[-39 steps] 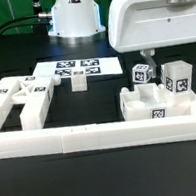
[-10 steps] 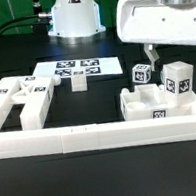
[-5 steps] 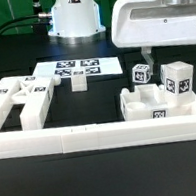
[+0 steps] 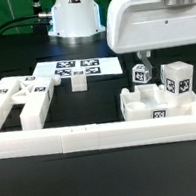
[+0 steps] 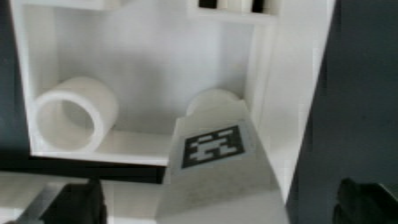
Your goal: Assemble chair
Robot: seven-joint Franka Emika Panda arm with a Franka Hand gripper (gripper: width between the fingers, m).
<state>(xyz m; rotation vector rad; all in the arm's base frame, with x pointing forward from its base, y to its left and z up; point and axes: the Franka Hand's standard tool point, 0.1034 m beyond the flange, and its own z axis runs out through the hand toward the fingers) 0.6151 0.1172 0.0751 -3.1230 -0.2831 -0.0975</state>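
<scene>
The chair is in loose white tagged parts. On the exterior view's right stand a small cube [image 4: 140, 75], a taller block [image 4: 177, 83] and a low slab part [image 4: 148, 106]. More parts [image 4: 16, 102] lie on the left, and a small block [image 4: 79, 83] sits mid-table. My gripper [image 4: 145, 56] hangs just above the right group, mostly hidden by the white hand. In the wrist view the gripper [image 5: 217, 208] is open. Its dark fingers [image 5: 71, 205] stand either side of a tagged white part [image 5: 217, 150] without touching it. A round white boss [image 5: 71, 120] shows beside that part.
The long white L-shaped rail [image 4: 101, 136] runs along the front and up the right side. The marker board [image 4: 77, 69] lies flat behind the small block. The robot base [image 4: 74, 13] stands at the back.
The hand is in about the same place, over the right group of parts. No part has moved.
</scene>
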